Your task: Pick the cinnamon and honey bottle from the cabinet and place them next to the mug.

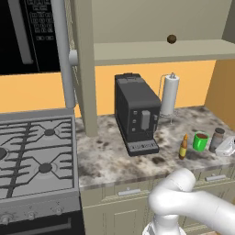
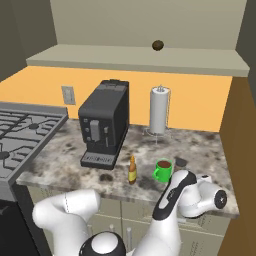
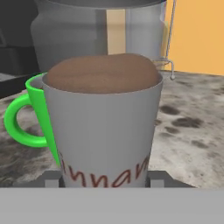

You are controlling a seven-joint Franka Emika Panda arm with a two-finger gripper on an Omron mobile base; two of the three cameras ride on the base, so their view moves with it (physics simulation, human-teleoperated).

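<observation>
Our claw [image 3: 105, 178] sits low in the hand view, its two tips either side of the cinnamon [image 3: 103, 122]. Whether they pinch it or stand just off it, we cannot tell. Going left to right at lower right of the left base view: honey bottle [image 1: 183, 147], mug [image 1: 200, 141], then cinnamon on the worktop [image 1: 110, 156]. The jar stands upright, just right of the mug. We judge release and a straight pull-back come next.
</observation>
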